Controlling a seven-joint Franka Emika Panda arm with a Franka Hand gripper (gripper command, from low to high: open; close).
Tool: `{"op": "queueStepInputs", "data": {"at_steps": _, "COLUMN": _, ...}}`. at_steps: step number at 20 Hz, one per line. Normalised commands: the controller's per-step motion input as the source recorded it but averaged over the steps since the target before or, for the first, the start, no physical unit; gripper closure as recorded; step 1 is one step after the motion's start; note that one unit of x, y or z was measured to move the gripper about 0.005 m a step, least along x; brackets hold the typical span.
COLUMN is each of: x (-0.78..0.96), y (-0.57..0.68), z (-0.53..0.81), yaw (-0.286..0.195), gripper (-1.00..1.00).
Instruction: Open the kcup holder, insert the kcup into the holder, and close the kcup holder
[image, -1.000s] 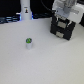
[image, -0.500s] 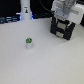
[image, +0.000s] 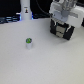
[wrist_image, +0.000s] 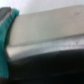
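Kcup (image: 29, 42) first: a stubby white cylinder with a round green top, standing upright and alone on the pale, smooth table (image: 45, 65), towards the exterior view's left. Nothing touches it, and it sits well apart from the arm.

Over on the exterior view's right, the gripper (image: 62, 31) hangs right at the kcup holder (image: 63, 33), a black boxy unit with hard square edges and pale rectangular marks on its front. The arm's white, blocky housing covers the top of the box, so most of the holder's upper part is hidden. Whether the drawer is out or in, I cannot tell from here; the picture is too soft.

At the back, near the exterior view's top left, stands a tall white bottle-like object (image: 25, 9), rounded and slim, against a dark background with a touch of blue glow at its base.

Now the wrist view, and it is very close and very blurred. A broad, flat, greyish slab (wrist_image: 47, 27) with a dull sheen fills the middle, a darker glossy black band (wrist_image: 50, 67) running below it with a soft highlight along the edge. A teal, curved shape (wrist_image: 5, 40) cuts in at one side, matte and smooth.

Fingers: neither view shows the gap between them, so wide or narrow, I cannot tell.
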Motion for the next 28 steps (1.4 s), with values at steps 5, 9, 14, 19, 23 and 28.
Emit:
{"op": "queueStepInputs", "data": {"at_steps": 5, "x": 0.93, "y": -0.36, "z": 0.2, "yaw": -0.073, "gripper": 1.0}}
{"op": "queueStepInputs", "data": {"at_steps": 9, "x": 0.93, "y": -0.36, "z": 0.19, "yaw": -0.078, "gripper": 1.0}}
{"op": "queueStepInputs", "data": {"at_steps": 14, "x": 0.93, "y": -0.35, "z": 0.21, "yaw": -0.082, "gripper": 1.0}}
{"op": "queueStepInputs", "data": {"at_steps": 19, "x": 0.91, "y": -0.38, "z": 0.23, "yaw": -0.083, "gripper": 1.0}}
{"op": "queueStepInputs", "data": {"at_steps": 23, "x": 0.88, "y": -0.44, "z": 0.2, "yaw": -0.09, "gripper": 1.0}}
{"op": "queueStepInputs", "data": {"at_steps": 28, "x": 0.81, "y": -0.46, "z": 0.22, "yaw": -0.084, "gripper": 1.0}}
